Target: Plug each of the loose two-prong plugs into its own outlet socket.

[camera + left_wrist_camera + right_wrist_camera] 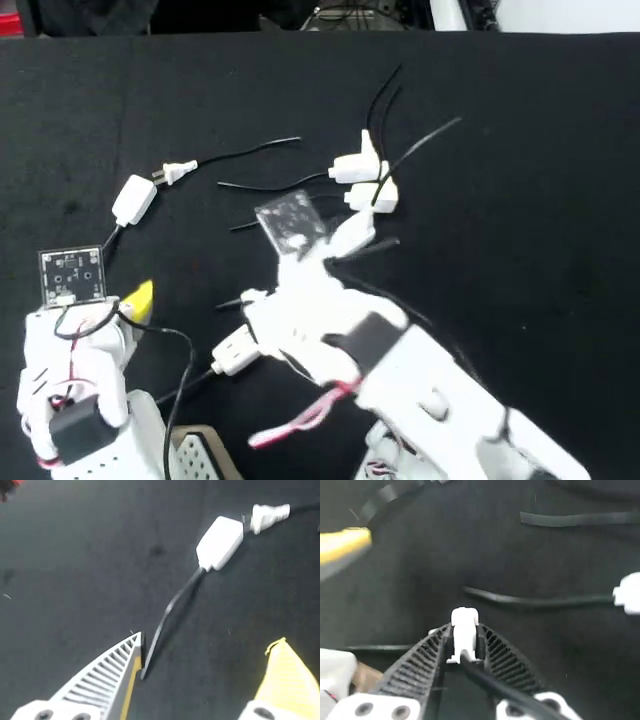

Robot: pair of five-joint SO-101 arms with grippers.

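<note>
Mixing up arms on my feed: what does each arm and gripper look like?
Both arms are white with black motors. Left arm: red and black wires; left gripper, one white ribbed finger, one yellow. Right arm: pinkish cable; right gripper, black ribbed fingers.

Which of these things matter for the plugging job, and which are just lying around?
Job: held plug in the right fingers; white socket with a two-prong plug against it; cluster of white plugs.
Lying about: perforated plate at the near edge; cables beyond the table.

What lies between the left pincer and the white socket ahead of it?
In the left wrist view, only a black cable, running from the socket toward the left pincer over bare cloth.
</note>
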